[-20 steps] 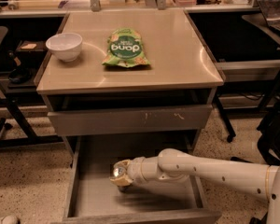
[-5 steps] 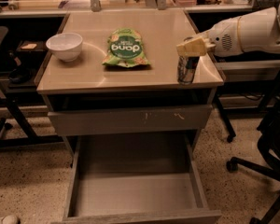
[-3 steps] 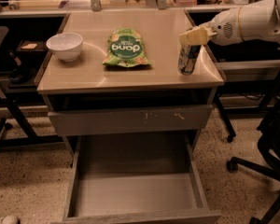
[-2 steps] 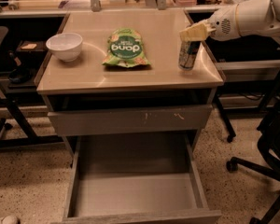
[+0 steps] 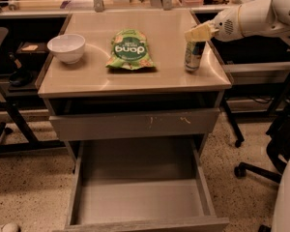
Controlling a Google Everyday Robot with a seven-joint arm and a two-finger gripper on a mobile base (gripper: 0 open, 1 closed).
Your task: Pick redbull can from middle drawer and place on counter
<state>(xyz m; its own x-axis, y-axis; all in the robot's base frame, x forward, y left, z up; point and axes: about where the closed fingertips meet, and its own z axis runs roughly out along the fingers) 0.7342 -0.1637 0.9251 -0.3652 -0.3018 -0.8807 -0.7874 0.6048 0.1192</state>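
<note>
The can (image 5: pixel 193 57) now stands upright near the right edge of the counter (image 5: pixel 154 81), out of the open drawer (image 5: pixel 140 197). The hand (image 5: pixel 199 33) is still around its top; whether it is spread or closed cannot be told. Placement looks nearly done.

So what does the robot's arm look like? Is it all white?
Mostly, yes. The arm is smooth, fat and rounded, like a white tube, with a small patch of dark dots near its end. The gripper, around the top of the can at the right side of the counter, is pale creamy yellow instead. No cables or stickers show.
</note>
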